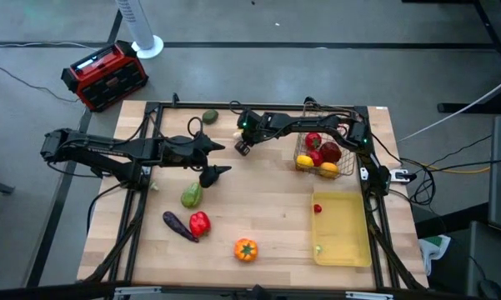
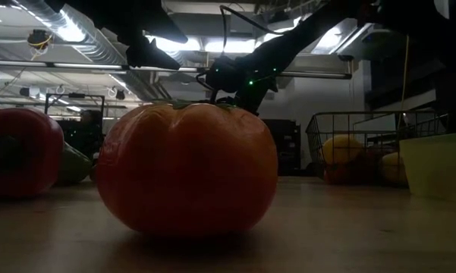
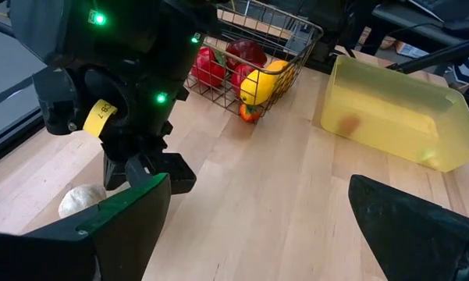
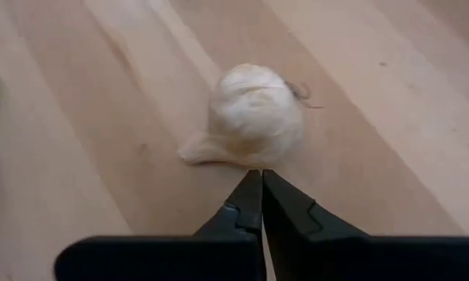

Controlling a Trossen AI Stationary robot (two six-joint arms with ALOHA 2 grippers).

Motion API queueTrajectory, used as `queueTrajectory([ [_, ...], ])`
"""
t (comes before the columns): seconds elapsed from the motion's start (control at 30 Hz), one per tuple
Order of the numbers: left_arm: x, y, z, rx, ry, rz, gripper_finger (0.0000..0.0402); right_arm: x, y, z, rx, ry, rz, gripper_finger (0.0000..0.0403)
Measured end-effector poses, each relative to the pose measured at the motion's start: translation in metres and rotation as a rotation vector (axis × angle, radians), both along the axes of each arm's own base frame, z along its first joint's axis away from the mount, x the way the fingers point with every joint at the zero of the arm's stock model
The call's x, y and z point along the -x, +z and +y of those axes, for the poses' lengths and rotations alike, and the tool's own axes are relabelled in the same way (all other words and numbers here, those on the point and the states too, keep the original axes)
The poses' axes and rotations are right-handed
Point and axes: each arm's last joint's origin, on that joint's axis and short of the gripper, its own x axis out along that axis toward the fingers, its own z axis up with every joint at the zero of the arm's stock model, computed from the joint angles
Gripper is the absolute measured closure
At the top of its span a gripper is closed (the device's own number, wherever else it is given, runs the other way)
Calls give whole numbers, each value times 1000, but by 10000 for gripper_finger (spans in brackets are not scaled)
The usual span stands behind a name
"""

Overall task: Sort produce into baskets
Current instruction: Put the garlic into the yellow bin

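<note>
Right gripper (image 4: 261, 178) closed above the garlic (image 4: 250, 117)
Fingertips meet empty, garlic just at twelve o'clock; left gripper (image 1: 214, 158) gapes wide mid-table.

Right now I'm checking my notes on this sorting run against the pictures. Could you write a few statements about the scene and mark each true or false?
1. The right gripper is shut with nothing between its tips. True; the white garlic lies on the table just beyond them.
2. The left gripper is clamped on the garlic. False; it is open and holds nothing.
3. The wire basket already holds red and yellow produce. True.
4. The yellow tray is stacked inside the wire basket. False; it sits on the table beside it.
5. The orange tomato-like piece is in the yellow tray. False; it lies on the bare table.
</note>
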Motion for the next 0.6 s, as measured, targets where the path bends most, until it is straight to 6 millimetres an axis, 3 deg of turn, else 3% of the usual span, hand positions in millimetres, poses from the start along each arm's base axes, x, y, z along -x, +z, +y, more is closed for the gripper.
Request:
queueTrajectory([
  [0.27,0,0,0,-3,-1,1,13,-2,0,2,-84,15,-42,370],
  [0.6,0,0,0,-31,-16,9,13,-6,3,1,-161,-127,-119,210],
])
